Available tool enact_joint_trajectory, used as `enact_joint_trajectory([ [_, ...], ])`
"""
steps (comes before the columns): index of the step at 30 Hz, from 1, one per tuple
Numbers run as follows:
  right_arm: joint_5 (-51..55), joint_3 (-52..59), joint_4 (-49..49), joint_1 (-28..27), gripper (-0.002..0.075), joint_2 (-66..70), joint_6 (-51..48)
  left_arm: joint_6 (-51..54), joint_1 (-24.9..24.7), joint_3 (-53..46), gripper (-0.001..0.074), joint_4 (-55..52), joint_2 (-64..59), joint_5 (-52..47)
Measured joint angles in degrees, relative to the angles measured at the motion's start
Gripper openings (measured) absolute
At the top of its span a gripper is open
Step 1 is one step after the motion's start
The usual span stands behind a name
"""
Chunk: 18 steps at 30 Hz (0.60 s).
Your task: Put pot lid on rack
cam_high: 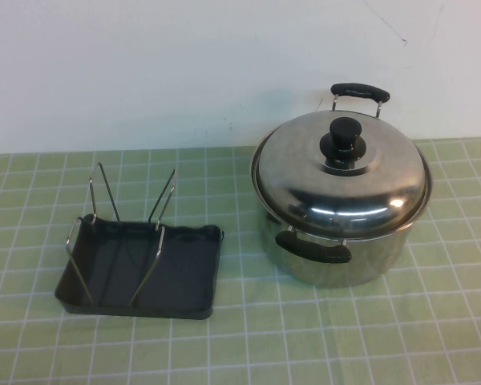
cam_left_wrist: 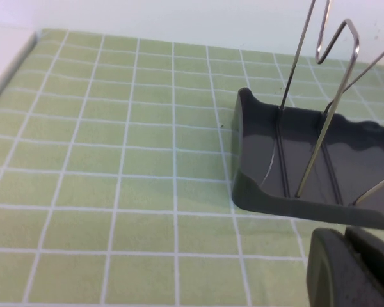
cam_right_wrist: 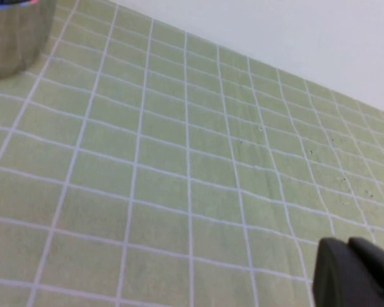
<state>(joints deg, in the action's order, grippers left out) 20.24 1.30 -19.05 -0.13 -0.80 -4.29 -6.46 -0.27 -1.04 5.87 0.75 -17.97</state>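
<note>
The shiny domed pot lid with its black knob rests on the steel pot at the right of the table. At the left stands the rack, a black tray with upright wire prongs. In the left wrist view the rack lies just beyond my left gripper, which is shut and holds nothing. My right gripper is shut and empty over bare cloth, with the pot's wall some way off. Neither arm shows in the high view.
A green checked cloth covers the table, and a white wall stands behind it. The pot has two black handles. The cloth's edge appears in the left wrist view.
</note>
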Motion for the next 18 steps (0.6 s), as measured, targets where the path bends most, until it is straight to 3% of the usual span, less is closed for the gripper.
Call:
enact_joint_trajectory([
  [11,-4.1,0.3,-2.7,0.0,-0.0001,0.0,4.3,3.9,0.0,-0.1,-0.0002,-2.2,0.0,3.5],
  [18,-25.3,0.3,-7.0,0.0,-0.0001,0.0,6.9,4.1,0.0,-0.1,-0.0002,-2.2,0.0,24.1],
])
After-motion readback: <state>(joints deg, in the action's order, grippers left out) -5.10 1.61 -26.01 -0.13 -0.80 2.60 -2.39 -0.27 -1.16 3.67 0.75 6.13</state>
